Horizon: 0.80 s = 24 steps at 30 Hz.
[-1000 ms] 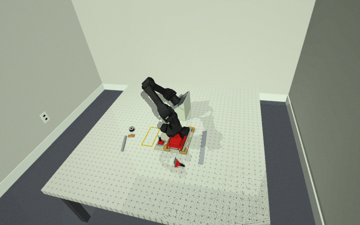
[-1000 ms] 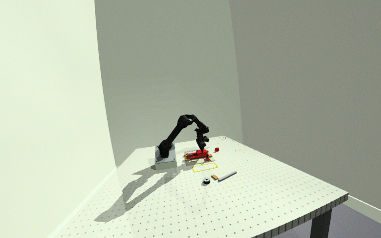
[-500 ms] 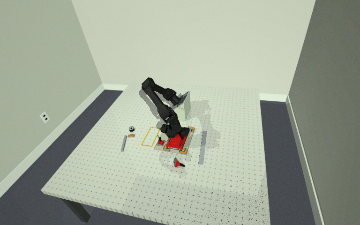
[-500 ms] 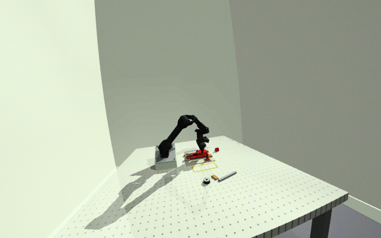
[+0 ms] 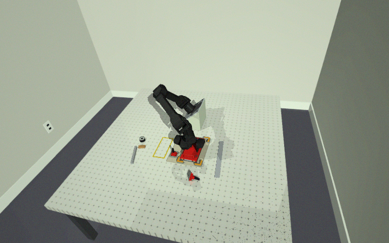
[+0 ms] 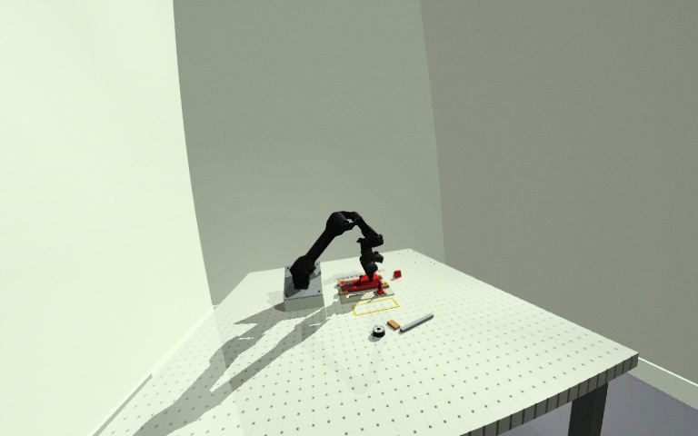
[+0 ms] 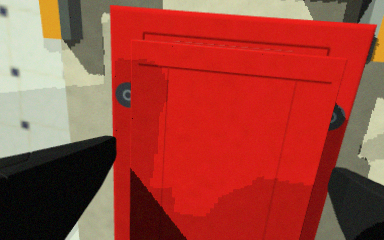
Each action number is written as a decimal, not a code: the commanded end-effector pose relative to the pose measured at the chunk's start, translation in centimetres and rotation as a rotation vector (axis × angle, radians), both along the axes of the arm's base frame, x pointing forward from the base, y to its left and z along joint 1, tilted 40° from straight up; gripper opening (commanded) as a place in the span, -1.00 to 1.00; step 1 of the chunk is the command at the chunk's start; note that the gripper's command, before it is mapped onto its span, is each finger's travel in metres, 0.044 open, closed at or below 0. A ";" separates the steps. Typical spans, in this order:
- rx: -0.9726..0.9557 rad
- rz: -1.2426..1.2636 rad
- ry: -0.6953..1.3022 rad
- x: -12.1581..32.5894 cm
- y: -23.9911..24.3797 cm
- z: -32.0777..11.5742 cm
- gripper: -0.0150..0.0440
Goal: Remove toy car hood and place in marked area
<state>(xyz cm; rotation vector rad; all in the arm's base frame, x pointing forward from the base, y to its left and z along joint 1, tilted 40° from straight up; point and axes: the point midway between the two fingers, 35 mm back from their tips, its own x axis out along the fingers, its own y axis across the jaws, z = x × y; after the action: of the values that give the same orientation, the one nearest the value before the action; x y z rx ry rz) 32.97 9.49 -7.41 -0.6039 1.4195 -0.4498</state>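
Note:
The red toy car point(image 5: 189, 158) lies in a beige holder point(image 5: 170, 160) with orange corner brackets. Its hood, a raised red panel point(image 7: 225, 125), fills the middle of the wrist view. My gripper point(image 5: 197, 148) point(image 6: 370, 278) point(image 7: 219, 161) is open and empty, low over the car. In the wrist view one finger shows on each side of the panel, which is not gripped. Whether the fingers touch the car cannot be told. The arm hides part of the car in the top view. The marked area, a yellow outline point(image 5: 158, 147) point(image 6: 377, 311), lies beside the holder with nothing inside it.
A small red and black piece point(image 5: 173, 153) stands on the holder's side near the outline. Another red part point(image 5: 191, 176) point(image 6: 397, 273) lies in front. A grey strip point(image 5: 219, 159), a grey bar point(image 5: 133, 155), an orange block point(image 5: 141, 146) and a wheel point(image 6: 378, 331) lie around.

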 end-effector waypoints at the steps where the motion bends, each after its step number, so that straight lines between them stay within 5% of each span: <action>1: -0.009 0.005 0.010 -0.2 -0.3 -0.4 1.00; 12: -0.009 0.005 0.010 -0.1 -0.6 -0.7 1.00; 16: -0.001 0.000 0.001 0.0 -0.4 -0.4 0.64; 24: -0.001 0.000 0.001 0.0 -0.4 -0.4 0.46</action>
<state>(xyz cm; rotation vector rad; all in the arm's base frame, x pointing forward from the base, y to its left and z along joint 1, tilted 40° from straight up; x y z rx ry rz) 32.98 9.13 -7.86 -0.6049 1.4204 -0.4499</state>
